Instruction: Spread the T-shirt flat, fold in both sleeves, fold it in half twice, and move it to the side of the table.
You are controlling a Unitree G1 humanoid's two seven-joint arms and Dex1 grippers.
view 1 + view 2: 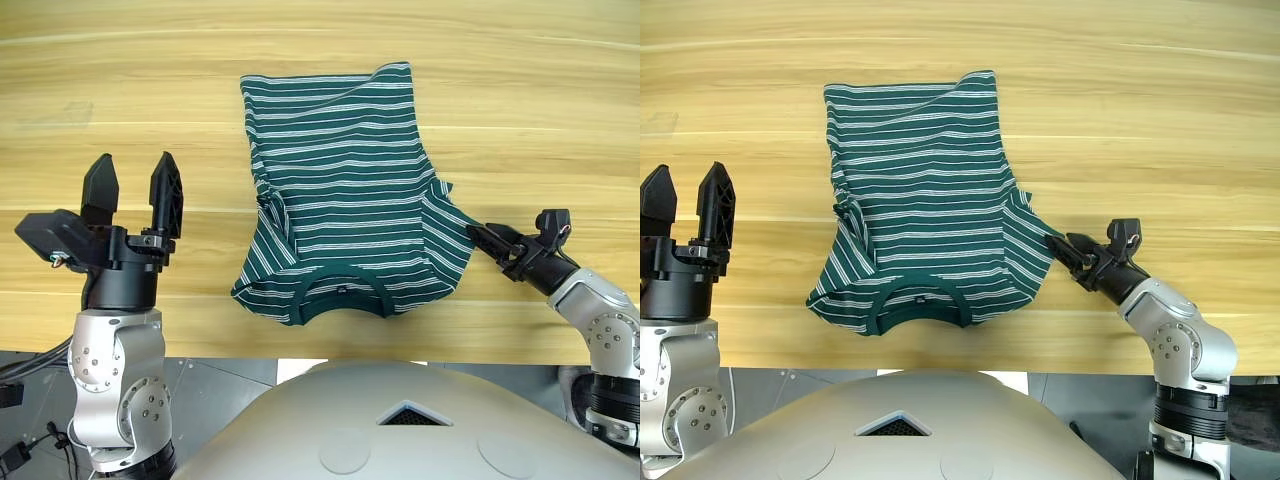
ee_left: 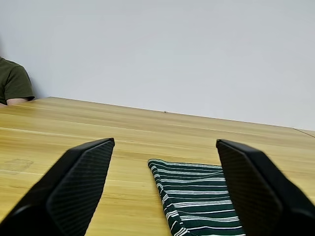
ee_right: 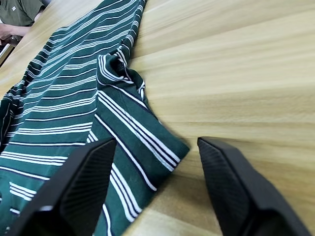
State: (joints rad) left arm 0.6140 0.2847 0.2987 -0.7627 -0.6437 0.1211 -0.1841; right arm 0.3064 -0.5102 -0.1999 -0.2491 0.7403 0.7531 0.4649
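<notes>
Desk [image 1: 120,60] of pale wood carried one green striped T-shirt [image 1: 345,190] by the middle of its near edge, collar toward that edge. Of two grippers, the left gripper [image 1: 132,170] hung spread wide over the near left part, apart from the cloth. The right gripper [image 3: 156,141] lay low, spread wide around the shirt's right corner.

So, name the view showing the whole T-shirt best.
The left eye view: the T-shirt lies there entire, collar nearest the robot. The right eye view matches it. The left wrist view catches one corner, the right wrist view a sleeve.
</notes>
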